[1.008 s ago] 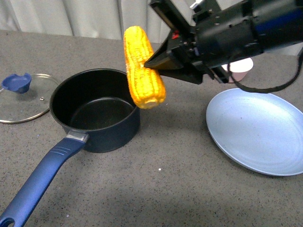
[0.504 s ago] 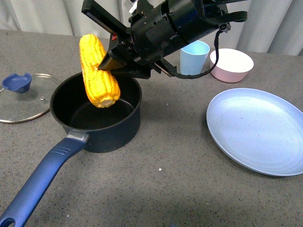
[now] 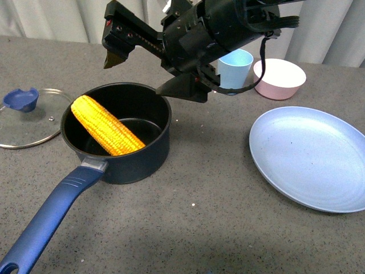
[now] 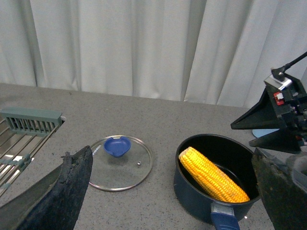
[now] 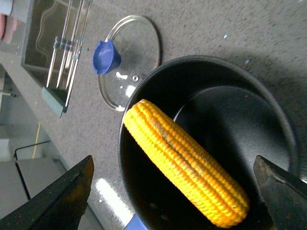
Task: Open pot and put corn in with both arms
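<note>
The corn [image 3: 106, 133], a yellow-orange cob with rows of bare bumpy kernels, lies tilted inside the pot [image 3: 149, 153], one end propped on the far-left rim and the other down on the black floor near the handle side. The pot is a round, dark, matte saucepan with a long ribbed blue handle [image 3: 48, 217], standing on a speckled grey counter [image 3: 199, 228]. Its glass lid [image 3: 31, 123], steel-rimmed with a blue knob, lies flat on the counter just left of the pot. The right end effector [image 3: 149, 69] hangs above the pot's far rim, its two wedge-shaped black jaws spread wide and empty, clear of the corn below. The left end effector [image 4: 168, 191] shows only in its wrist view, its rough dark fingers wide apart, holding nothing.
</note>
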### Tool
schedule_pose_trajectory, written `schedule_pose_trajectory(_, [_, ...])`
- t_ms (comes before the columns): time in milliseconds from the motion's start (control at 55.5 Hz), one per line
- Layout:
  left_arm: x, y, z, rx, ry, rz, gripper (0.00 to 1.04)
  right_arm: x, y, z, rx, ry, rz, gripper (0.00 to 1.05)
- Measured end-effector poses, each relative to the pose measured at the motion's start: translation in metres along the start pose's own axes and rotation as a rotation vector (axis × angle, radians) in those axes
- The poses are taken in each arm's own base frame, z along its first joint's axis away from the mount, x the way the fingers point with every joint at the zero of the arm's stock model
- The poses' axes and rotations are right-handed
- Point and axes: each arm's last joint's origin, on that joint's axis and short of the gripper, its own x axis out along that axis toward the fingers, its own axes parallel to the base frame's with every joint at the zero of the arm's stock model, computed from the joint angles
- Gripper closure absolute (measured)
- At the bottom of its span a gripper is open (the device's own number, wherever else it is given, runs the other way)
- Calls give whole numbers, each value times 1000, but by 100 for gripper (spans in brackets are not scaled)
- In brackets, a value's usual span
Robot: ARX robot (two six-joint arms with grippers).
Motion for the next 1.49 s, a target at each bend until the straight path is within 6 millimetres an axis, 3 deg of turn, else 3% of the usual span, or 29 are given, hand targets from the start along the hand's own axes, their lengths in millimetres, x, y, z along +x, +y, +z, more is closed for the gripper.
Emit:
schedule_pose_trajectory(72, [0, 0, 0, 0, 0, 0, 6, -17, -2, -2, -54, -93, -79, 10])
schedule_pose_trajectory(198, [0, 0, 0, 0, 0, 0, 6, -71, -8, -12, -135, -331, -263, 9])
schedule_pose_trajectory(288, [0, 0, 0, 0, 0, 0, 6, -98, -15, -24, -181, -440, -394, 9])
schedule_pose_trajectory(504, [0, 0, 0, 0, 0, 0, 6, -152, -36, -59, -210, -666, -706, 9])
schedule_pose_trajectory(630, [0, 0, 0, 0, 0, 0, 6, -195, -54, -94, -151, -808, -908, 9])
schedule_pose_trajectory(882, [0, 0, 0, 0, 0, 0, 6, -219, -66, -149, -168, -805, -1032, 10])
schedule_pose_trajectory(1044, [0, 0, 0, 0, 1, 0, 6, -239, -64, -173, -422, -993, -741, 36])
schedule_pose_trajectory(1243, [0, 0, 0, 0, 0, 0, 6, -255, -63, -187, -473, -1011, -719, 69])
schedule_pose_trajectory(1387, [0, 0, 0, 0, 0, 0, 6, -263, -61, -199, -471, -1017, -734, 102])
schedule_pose_trajectory(1495, [0, 0, 0, 0, 0, 0, 6, -265, -59, -205, -471, -1013, -738, 104])
